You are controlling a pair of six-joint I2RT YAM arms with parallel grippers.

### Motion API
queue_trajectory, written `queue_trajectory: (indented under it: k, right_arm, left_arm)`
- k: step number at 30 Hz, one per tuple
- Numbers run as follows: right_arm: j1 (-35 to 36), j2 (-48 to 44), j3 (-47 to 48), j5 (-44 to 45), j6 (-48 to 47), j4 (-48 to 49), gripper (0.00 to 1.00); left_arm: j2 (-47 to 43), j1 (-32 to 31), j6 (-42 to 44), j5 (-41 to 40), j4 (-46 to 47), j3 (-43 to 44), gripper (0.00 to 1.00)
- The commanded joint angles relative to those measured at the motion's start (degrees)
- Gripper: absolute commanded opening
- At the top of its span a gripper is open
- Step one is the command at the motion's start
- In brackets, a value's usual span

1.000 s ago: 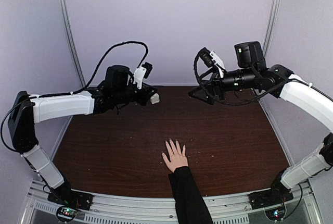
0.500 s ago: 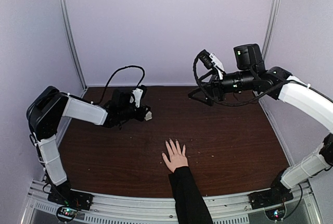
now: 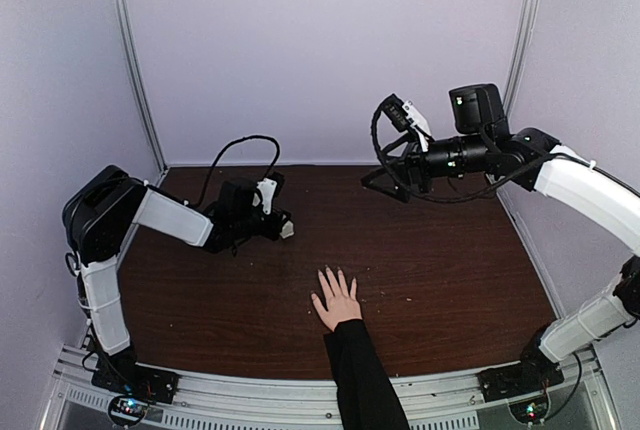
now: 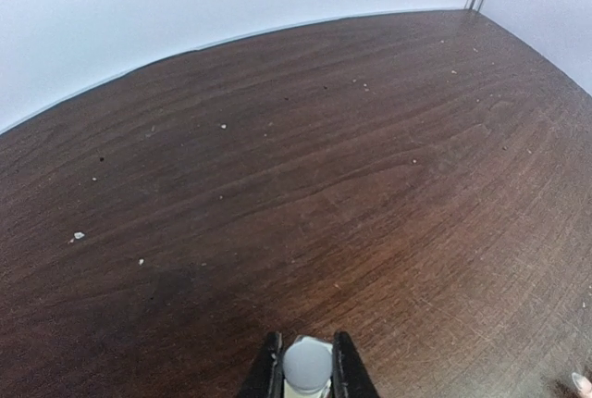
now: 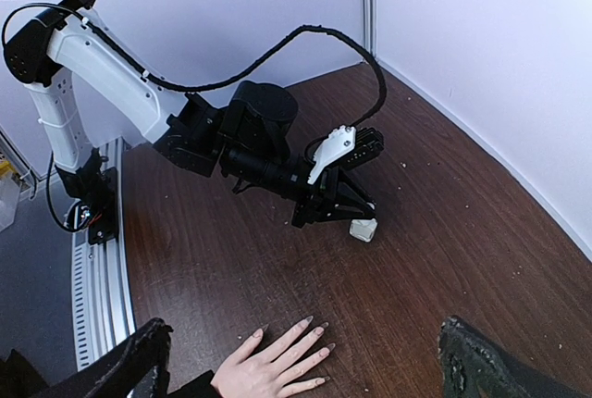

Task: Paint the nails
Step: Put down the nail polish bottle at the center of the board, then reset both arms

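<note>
The left gripper (image 3: pixel 284 227) was clamped on a small white-capped bottle (image 4: pixel 307 364) just above the table (image 3: pixel 450 270), the hand (image 3: pixel 337 302) lay flat off to those jaws' right with its nails (image 5: pixel 315 329) showing, and the right gripper (image 3: pixel 384 181) gaped wide, raised above it.

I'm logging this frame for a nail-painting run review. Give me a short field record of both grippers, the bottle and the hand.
left gripper: shut on the small bottle, low near the table
right gripper: open, raised, holding nothing
hand: flat on the table, fingers spread, apart from both grippers
nails: too small to tell if painted
</note>
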Motion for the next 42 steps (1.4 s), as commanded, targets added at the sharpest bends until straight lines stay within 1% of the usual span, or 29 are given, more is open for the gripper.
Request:
queue_trajectory:
  k: [1, 7, 15, 18, 21, 23, 25, 30, 32, 34, 36, 38, 42]
  right_arm:
    - [-0.4, 0.32, 0.01, -1.27, 0.11, 0.82, 1.0]
    - [-0.42, 0.3, 0.17, -1.36, -0.06, 0.6, 1.0]
    - [-0.41, 0.25, 0.5, -1.11, -0.5, 0.08, 1.0]
    - [-0.4, 0.32, 0.67, -1.01, -0.68, -0.21, 1.0]
    - [-0.39, 0.45, 0.94, -0.99, -0.83, -0.41, 1.0]
    - [-0.41, 0.43, 1.03, -1.09, -0.83, -0.41, 1.0]
    - [-0.37, 0.38, 1.06, -1.22, -0.77, -0.34, 1.0]
    - [-0.37, 0.15, 1.0, -1.53, -0.54, -0.3, 1.0]
    - [-0.44, -0.28, 0.96, -1.46, -0.4, -0.24, 1.0]
    - [-0.46, -0.83, 0.84, -1.45, -0.2, -0.24, 1.0]
    - [-0.62, -1.33, 0.64, -1.45, 0.13, -0.11, 1.0]
    - [-1.0, -2.04, 0.61, -1.52, 0.61, 0.02, 1.0]
    - [-2.04, -3.96, -0.1, -1.63, 1.54, 0.12, 1.0]
  left_arm:
    - [1.06, 0.42, -1.29, 0.42, 4.79, -0.26, 0.02]
    - [1.27, 0.42, -1.79, 0.22, 4.2, -0.44, 0.1]
    - [2.23, 0.42, -2.12, 0.73, 4.27, -0.71, 0.14]
    - [2.44, 0.42, -2.04, 0.72, 4.32, -0.99, 0.19]
    - [2.28, 0.42, -2.17, 1.02, 4.31, -1.19, 0.28]
    - [1.86, 0.42, -2.41, 1.42, 4.12, -1.29, 0.37]
    - [0.91, 0.42, -2.58, 1.79, 3.5, -1.28, 0.43]
    - [-1.74, 0.42, -2.6, 2.36, 0.81, -0.68, 0.54]
    - [-3.46, 0.42, -2.47, 2.53, -0.34, -0.61, 0.64]
    - [-5.58, 0.42, -2.2, 2.46, -2.43, -0.2, 0.77]
    - [-7.97, 0.43, -1.53, 2.49, -7.23, 1.38, 0.86]
    - [-10.19, 0.5, -0.46, 2.38, -14.27, 4.2, 0.97]
    - [-14.25, 0.51, 1.49, 1.09, -27.3, 9.88, 0.97]
